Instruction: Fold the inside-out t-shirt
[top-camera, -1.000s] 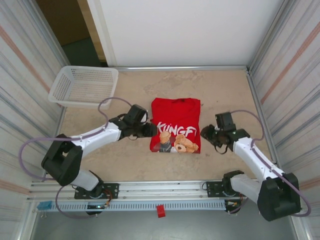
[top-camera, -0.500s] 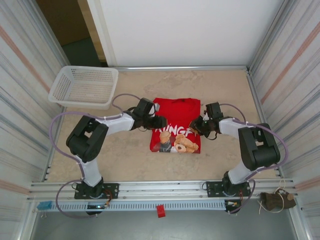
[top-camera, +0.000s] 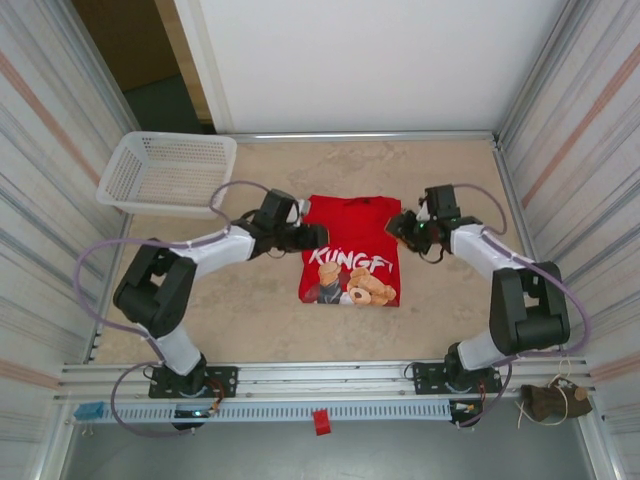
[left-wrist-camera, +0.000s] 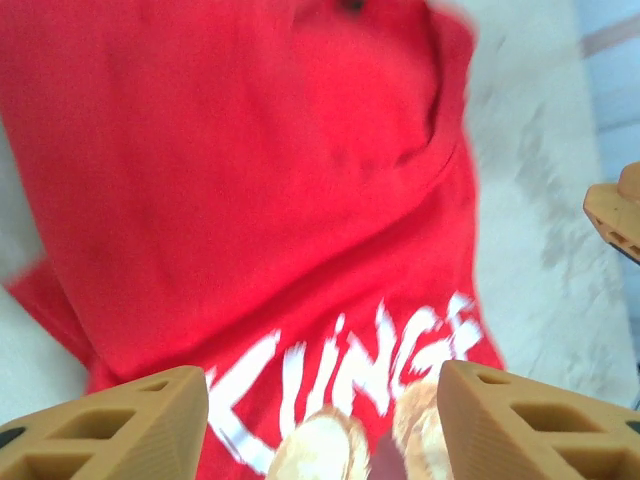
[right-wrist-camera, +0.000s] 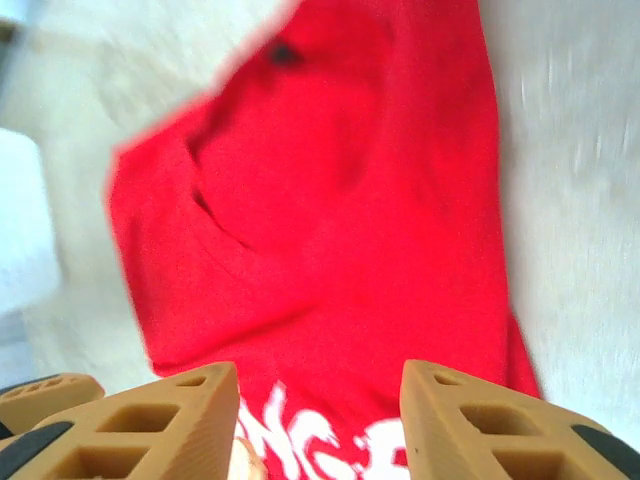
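Observation:
The inside-out t-shirt (top-camera: 351, 222) lies on the table as a bright red folded rectangle, with white lettering and a cartoon print facing up on its near half. My left gripper (top-camera: 318, 236) hovers at the shirt's left edge, over the plain red upper part. Its jaws stand wide open over the shirt (left-wrist-camera: 250, 180), with nothing between the fingers (left-wrist-camera: 120, 425). My right gripper (top-camera: 396, 226) is at the shirt's right edge, level with the left one. It is open too, with the red fabric (right-wrist-camera: 330, 180) showing beyond the empty gap of the right gripper (right-wrist-camera: 320, 390).
A white mesh basket (top-camera: 170, 172) stands at the far left of the table. Metal rails run along the sides and the near edge, and a white wall closes the back. Bare beige tabletop (top-camera: 450, 300) surrounds the shirt.
Both grippers have moved away from the near edge to the shirt's upper sides, and their jaws have opened wider. The shirt lies as before.

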